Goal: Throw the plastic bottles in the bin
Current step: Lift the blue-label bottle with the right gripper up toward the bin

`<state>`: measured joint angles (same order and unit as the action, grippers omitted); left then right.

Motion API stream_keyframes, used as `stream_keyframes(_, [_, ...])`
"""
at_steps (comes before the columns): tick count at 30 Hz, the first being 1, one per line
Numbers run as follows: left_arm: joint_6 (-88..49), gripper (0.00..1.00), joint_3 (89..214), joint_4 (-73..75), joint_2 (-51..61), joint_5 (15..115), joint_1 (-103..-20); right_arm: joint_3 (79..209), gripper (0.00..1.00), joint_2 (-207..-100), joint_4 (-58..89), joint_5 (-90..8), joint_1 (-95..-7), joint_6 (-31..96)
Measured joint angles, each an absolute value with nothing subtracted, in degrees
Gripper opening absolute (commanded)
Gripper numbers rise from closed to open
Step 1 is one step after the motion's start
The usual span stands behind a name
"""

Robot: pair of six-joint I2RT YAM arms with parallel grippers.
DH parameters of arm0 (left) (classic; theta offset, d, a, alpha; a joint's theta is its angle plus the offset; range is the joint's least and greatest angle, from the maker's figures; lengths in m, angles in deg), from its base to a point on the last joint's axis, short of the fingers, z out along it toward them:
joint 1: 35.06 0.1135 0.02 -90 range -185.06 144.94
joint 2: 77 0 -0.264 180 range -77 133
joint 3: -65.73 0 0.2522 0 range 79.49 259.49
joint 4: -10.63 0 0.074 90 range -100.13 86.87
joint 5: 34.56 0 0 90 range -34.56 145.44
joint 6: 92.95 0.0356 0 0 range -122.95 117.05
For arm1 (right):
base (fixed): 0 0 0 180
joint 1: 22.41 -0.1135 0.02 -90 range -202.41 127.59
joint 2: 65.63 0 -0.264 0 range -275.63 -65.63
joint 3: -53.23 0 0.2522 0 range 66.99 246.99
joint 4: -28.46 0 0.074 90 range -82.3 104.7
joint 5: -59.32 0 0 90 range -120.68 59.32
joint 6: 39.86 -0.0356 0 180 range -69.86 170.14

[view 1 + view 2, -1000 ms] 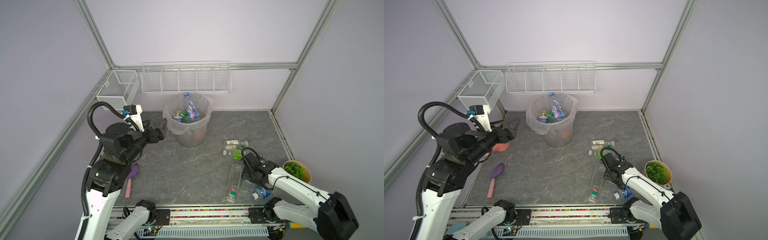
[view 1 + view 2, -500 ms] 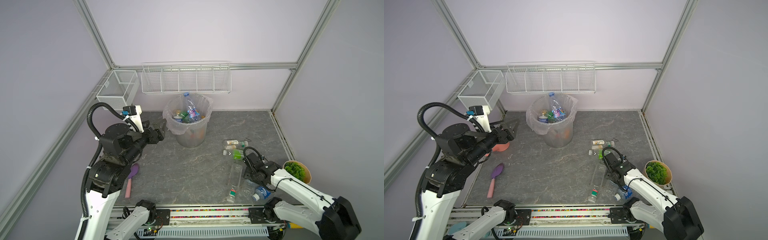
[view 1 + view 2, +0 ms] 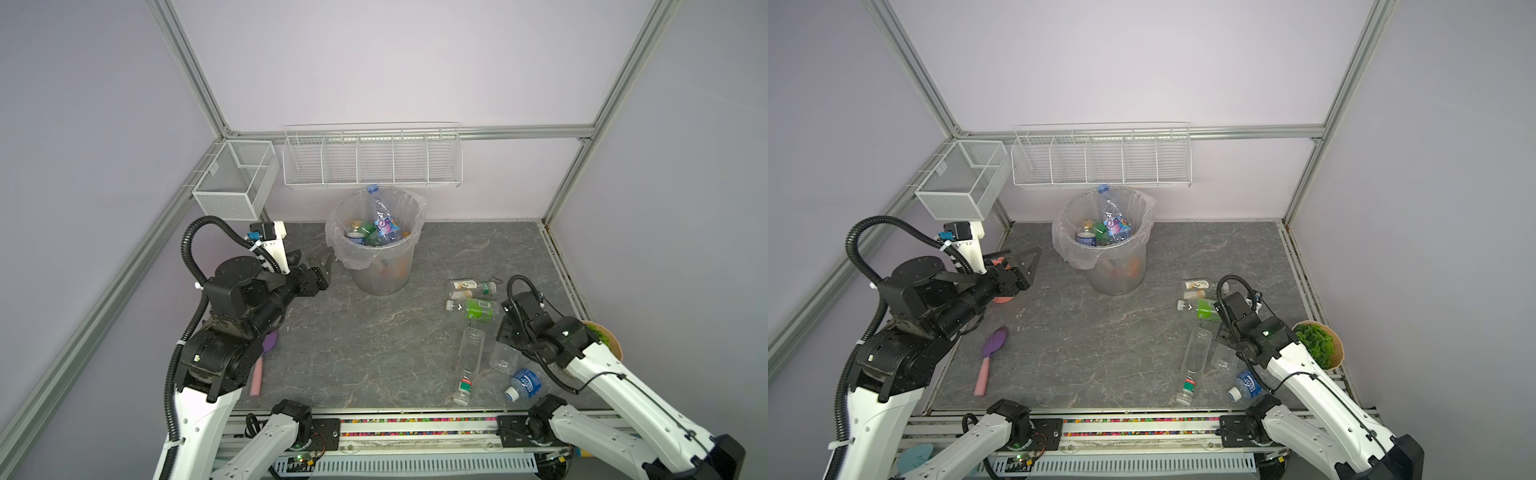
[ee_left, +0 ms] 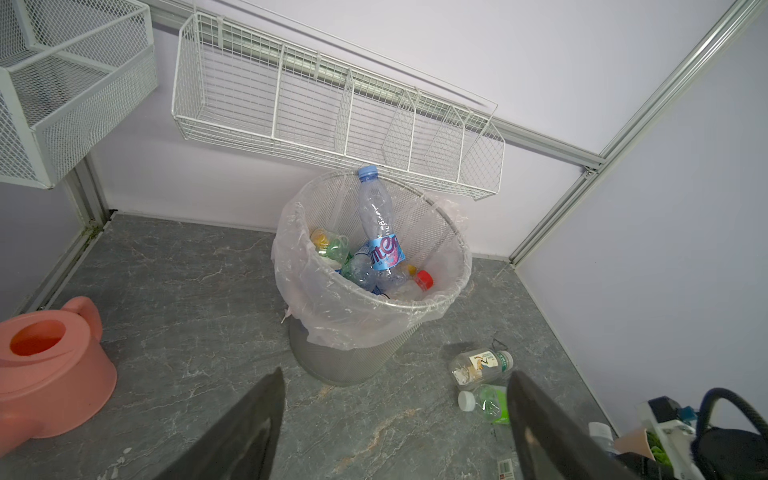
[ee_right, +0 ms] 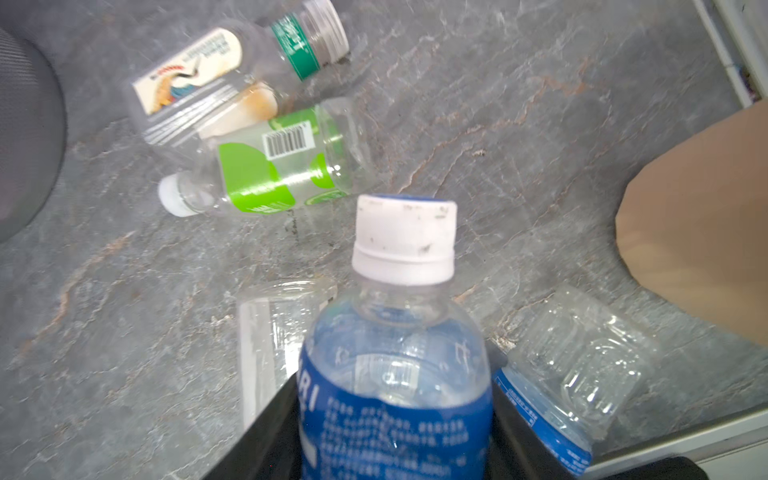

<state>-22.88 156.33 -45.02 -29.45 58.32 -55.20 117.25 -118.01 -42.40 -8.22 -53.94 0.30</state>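
Fingers (image 5: 266,440) of the right gripper (image 5: 392,415) are clamped on both sides of a small clear plastic bottle with a dark blue label and a scuffed white cap (image 5: 399,332), its cap pointed away from the wrist. It is lifted clear of the grey marbled floor (image 5: 498,124). Just beside it lies a crumpled clear bottle with a blue label (image 5: 573,361), and a long straight-sided clear bottle (image 3: 469,357) is stretched out on its other side. Farther out, a clear bottle with a lime-green label and white cap (image 5: 274,174) lies just beside a clear bottle with a cream picture label and green neck band (image 5: 216,79).

Well apart from these, the left gripper (image 4: 395,376) is held with its jaws spread wide, near the round grey bin lined with a clear plastic bag (image 3: 384,276). Inside the bin, a tall clear bottle with a blue cap and blue-pink label (image 4: 376,224) is propped against the rim, over green, yellow-capped and red-capped bottles. A pink plastic watering can (image 4: 50,365) is seen near the left gripper.
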Motion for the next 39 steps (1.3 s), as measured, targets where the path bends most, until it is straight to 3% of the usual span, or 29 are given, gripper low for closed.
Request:
stream_keyframes(8, [-25.56, 0.80, 146.58, -45.20, -33.84, 58.99, -55.38, 133.19, 0.48, -119.00, -43.34, -5.66, -53.92, 7.64])
stream_keyframes(19, [-32.82, 0.77, 131.13, -45.28, -42.04, 59.28, -61.91, 157.16, 0.45, -131.78, -37.44, -5.51, -53.90, 17.85])
stream_keyframes(39, [-38.00, 0.76, 123.50, -46.88, -47.83, 59.17, -64.01, 186.10, 0.41, -153.90, -19.65, -19.58, -57.48, 23.01])
